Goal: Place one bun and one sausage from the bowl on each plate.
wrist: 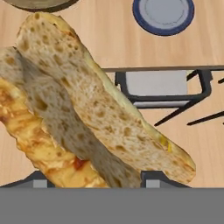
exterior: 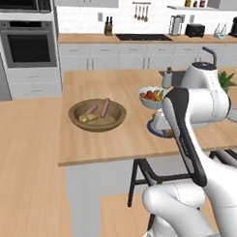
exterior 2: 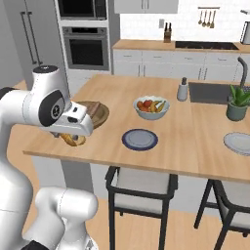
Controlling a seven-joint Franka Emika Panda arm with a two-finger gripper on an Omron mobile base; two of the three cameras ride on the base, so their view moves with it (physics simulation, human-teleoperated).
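A long browned bun [wrist: 87,109] sits between my gripper's [wrist: 96,177] fingers, which are shut on it. In the right base view the bun [exterior 2: 72,140] hangs under the hand over the counter's near edge, just in front of the wooden bowl [exterior 2: 99,113]. That bowl [exterior: 97,115] holds two sausages [exterior: 105,108] and another bun [exterior: 89,118]. The blue-rimmed plate [exterior 2: 139,139] lies to the right of the hand and is bare; in the hand view this plate [wrist: 163,15] is at the top. A pale grey plate [exterior 2: 240,142] rests far right.
A white bowl of fruit [exterior 2: 151,107] stands behind the blue plate. A shaker [exterior 2: 182,90], a sink [exterior 2: 212,92] and a potted plant [exterior 2: 238,103] are at the back right. Dark stools [exterior 2: 141,188] stand under the counter edge.
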